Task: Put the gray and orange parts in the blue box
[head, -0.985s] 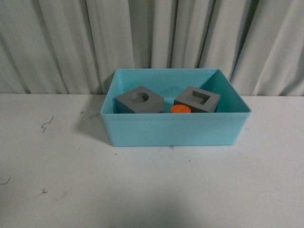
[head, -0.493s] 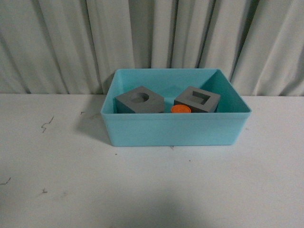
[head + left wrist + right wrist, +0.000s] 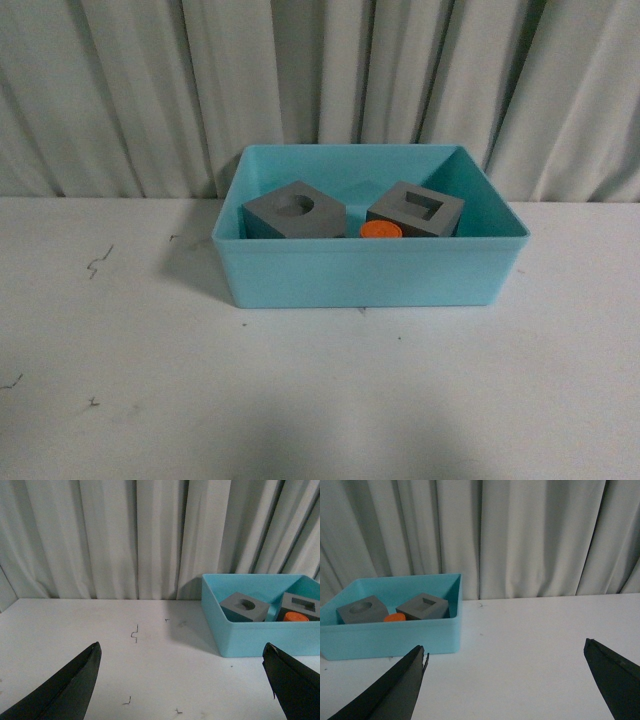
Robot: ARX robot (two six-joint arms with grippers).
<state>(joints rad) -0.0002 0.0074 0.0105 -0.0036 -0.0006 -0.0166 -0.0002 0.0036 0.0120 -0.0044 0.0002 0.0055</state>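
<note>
The blue box (image 3: 370,275) stands on the white table near the curtain. Inside it sit a gray cube with a round recess (image 3: 293,212), a gray cube with a rectangular recess (image 3: 415,210) and the orange cylinder (image 3: 380,229) between them at the front. They also show in the left wrist view, round-recess cube (image 3: 246,606), rectangular-recess cube (image 3: 301,605), cylinder (image 3: 295,616), and in the right wrist view (image 3: 362,609), (image 3: 423,606), (image 3: 395,617). My left gripper (image 3: 182,652) is open and empty over bare table. My right gripper (image 3: 505,652) is open and empty. Neither arm shows in the front view.
A pale pleated curtain (image 3: 320,80) hangs right behind the table. Small dark scuff marks (image 3: 98,262) dot the white tabletop (image 3: 320,400) left of the box. The box also shows in the wrist views (image 3: 250,637) (image 3: 390,635).
</note>
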